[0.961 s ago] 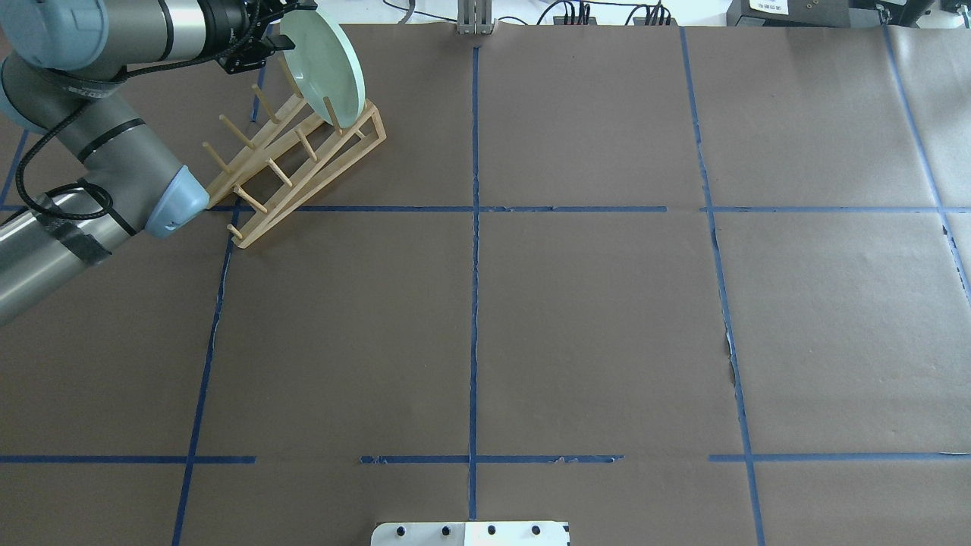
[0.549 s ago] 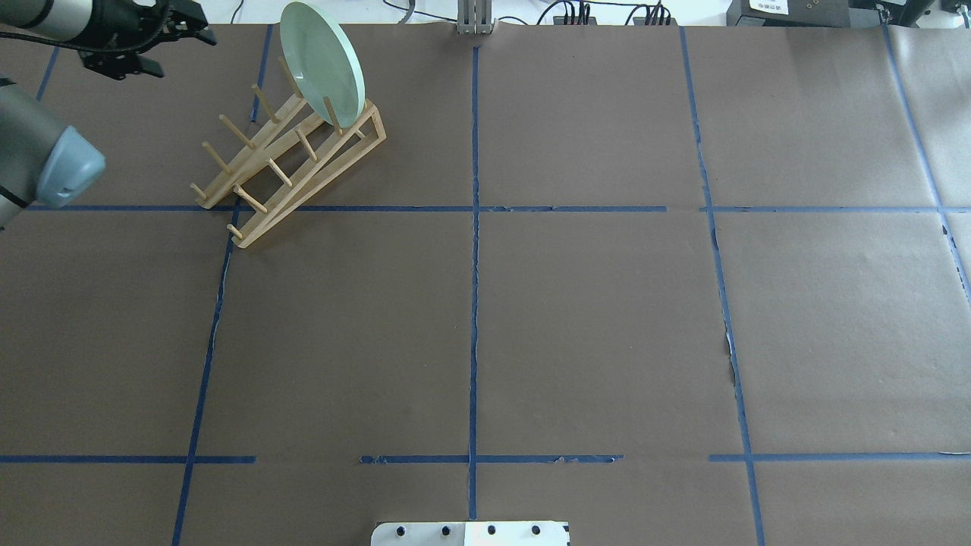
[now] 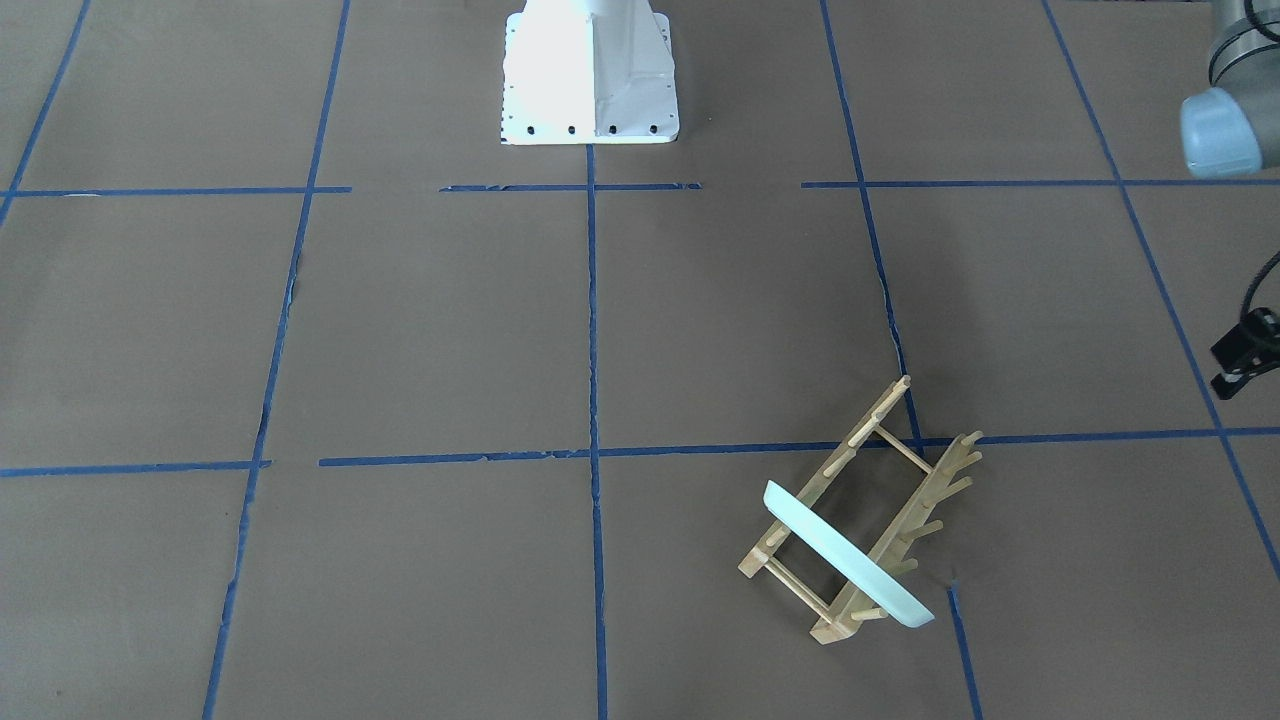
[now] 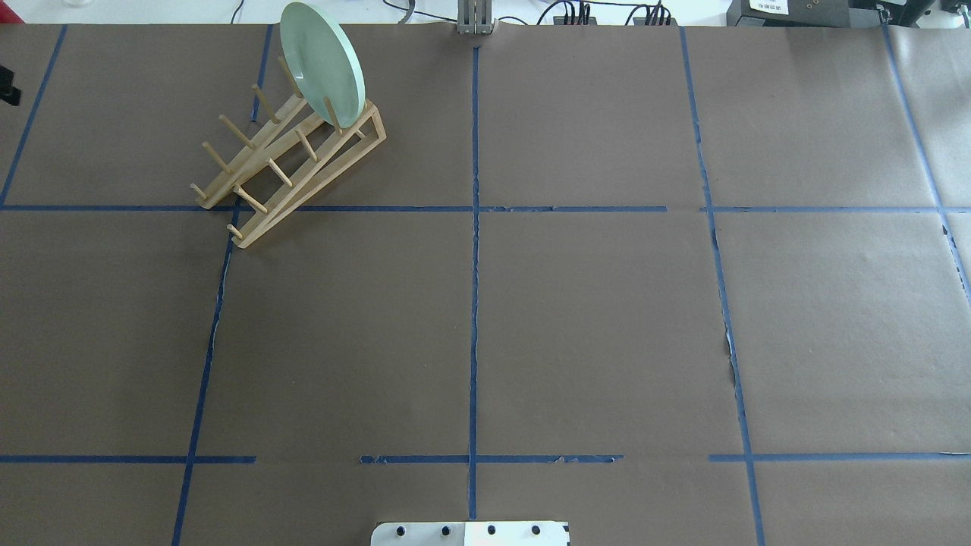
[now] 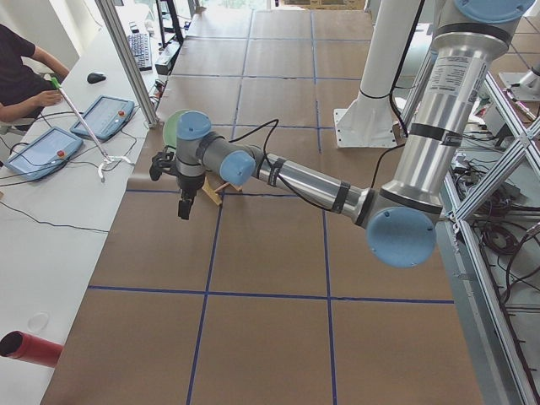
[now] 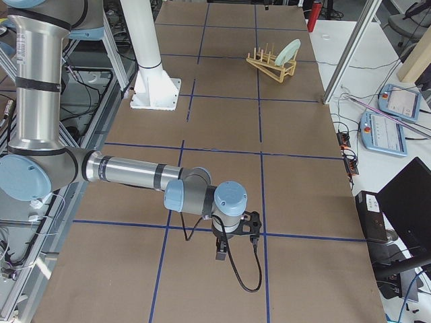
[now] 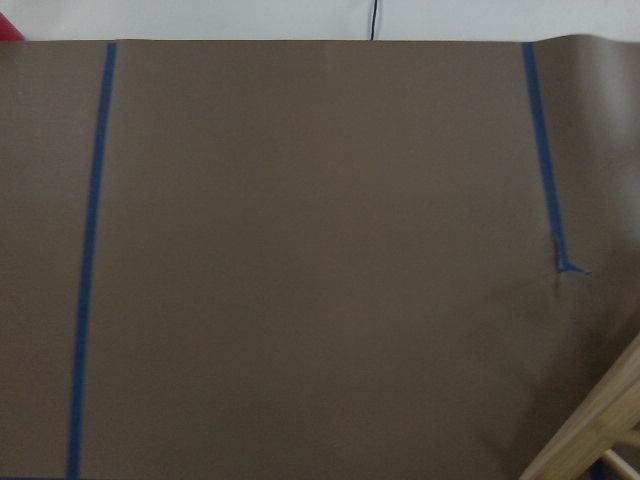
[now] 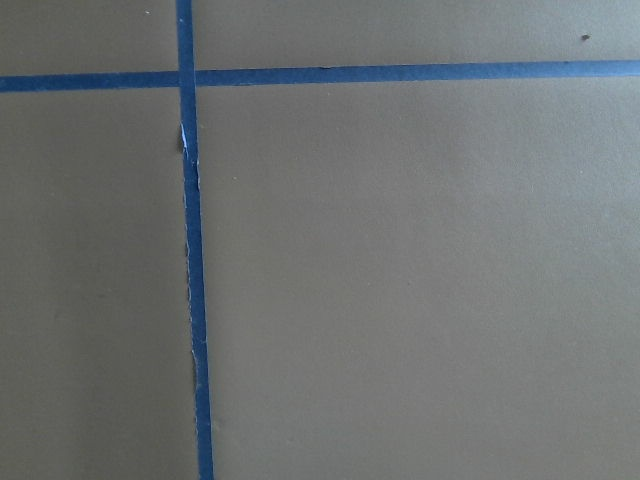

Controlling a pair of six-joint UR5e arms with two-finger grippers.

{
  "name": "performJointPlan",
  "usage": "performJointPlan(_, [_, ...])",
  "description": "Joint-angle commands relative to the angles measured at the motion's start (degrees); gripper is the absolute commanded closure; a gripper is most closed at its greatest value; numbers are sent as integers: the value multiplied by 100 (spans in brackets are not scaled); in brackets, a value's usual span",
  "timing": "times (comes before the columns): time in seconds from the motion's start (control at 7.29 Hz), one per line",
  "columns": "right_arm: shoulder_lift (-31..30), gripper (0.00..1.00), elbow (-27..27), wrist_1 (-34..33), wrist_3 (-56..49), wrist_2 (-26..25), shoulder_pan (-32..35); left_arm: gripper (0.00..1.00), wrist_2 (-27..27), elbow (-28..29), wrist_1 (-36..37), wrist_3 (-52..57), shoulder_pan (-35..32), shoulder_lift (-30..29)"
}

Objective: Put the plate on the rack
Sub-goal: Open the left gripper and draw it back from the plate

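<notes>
The pale mint-green plate (image 4: 322, 64) stands on edge between the pegs at the far end of the wooden rack (image 4: 288, 163), free of any gripper. Both also show in the front-facing view, the plate (image 3: 845, 555) and the rack (image 3: 905, 470). My left gripper (image 3: 1222, 368) is off to the left of the rack at the view's edge, its two dark fingers apart and empty. It is a sliver in the overhead view (image 4: 6, 85). My right gripper (image 6: 220, 254) hangs over bare paper far from the rack; it is open and empty.
Brown paper with blue tape lines (image 4: 475, 227) covers the table. The robot's white base (image 3: 588, 70) stands at the near middle edge. Tablets (image 5: 103, 116) and an operator's arm lie on the white bench beyond the far edge. A rack corner (image 7: 600, 440) shows in the left wrist view.
My left gripper let go of the plate and drew back left, almost out of the overhead view. The plate and the rack have stayed in place.
</notes>
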Motion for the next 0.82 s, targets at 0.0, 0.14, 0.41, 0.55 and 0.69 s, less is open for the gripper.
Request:
performJointPlan(0.0, [0,0,0,0,0,0,0,0,-778,4,233,1725,-952,893])
performJointPlan(0.14, [0,0,0,0,0,0,0,0,-1072,-4,372,1792,-1077,1183])
performJointPlan(0.41, [0,0,0,0,0,0,0,0,-1188,49,1352,1792,-1034,1152])
performJointPlan(0.55, [0,0,0,0,0,0,0,0,-1215,31,1471,1793,-1034,1125])
performJointPlan(0.69, [0,0,0,0,0,0,0,0,-1224,-30,1403,1827,-1043,1160])
